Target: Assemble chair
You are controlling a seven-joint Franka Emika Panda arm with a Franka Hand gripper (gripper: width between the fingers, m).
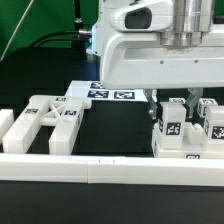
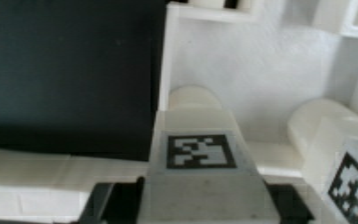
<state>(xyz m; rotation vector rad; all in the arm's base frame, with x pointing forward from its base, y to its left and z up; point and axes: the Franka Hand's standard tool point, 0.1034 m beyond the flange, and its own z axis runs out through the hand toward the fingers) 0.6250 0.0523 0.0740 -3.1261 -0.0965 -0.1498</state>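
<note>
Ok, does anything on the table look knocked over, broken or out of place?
Nothing stands out. The cut-out frame lies beside the border rail, the tagged pieces stand upright on the exterior view's right, and the claw straddles one. No damage visible.

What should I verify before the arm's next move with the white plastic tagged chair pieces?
1. The gripper is above the chunky white plastic tagged block: ok.
2. Block centred between the fingers: ok, wrist view.
3. Fingers closed on the block: ok, most likely.
4. Room beside the neighbouring white tagged piece: not ok, probably tight.
5. The white cut-out frame is apart from the gripper: ok.
</note>
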